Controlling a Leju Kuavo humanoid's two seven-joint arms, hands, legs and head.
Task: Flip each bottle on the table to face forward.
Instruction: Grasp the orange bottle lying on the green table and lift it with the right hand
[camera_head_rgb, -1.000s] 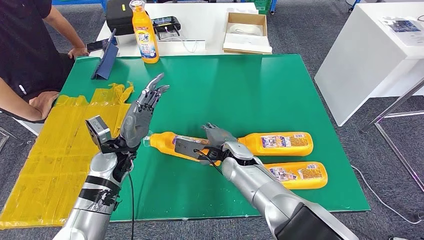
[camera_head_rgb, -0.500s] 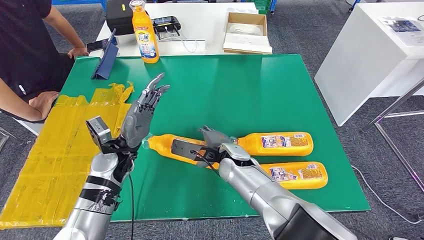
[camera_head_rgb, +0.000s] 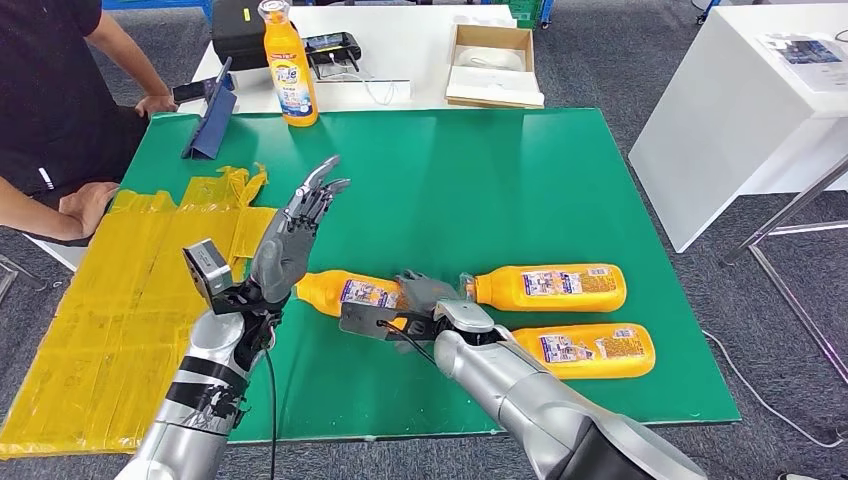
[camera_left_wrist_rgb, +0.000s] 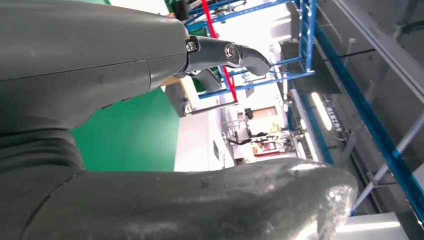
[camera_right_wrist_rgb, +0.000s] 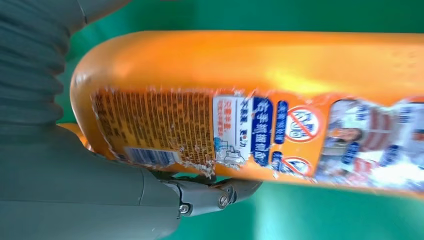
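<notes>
A: One bottle (camera_head_rgb: 352, 294) sits in the right hand (camera_head_rgb: 420, 300), fingers wrapped round its base end; long axis runs away leftward, toward the raised, empty, spread left hand (camera_head_rgb: 290, 240).

B: Right hand does the turning. Glossy orange plastic, flattened body, torn back label (camera_right_wrist_rgb: 165, 127) showing. Two more bottles (camera_head_rgb: 550, 287) lie just beyond, right.

left hand (camera_left_wrist_rgb: 150, 125) fingers apart, holding nothing | green table (camera_left_wrist_rgb: 132, 135) behind | blue racking (camera_left_wrist_rgb: 305, 45)
</notes>
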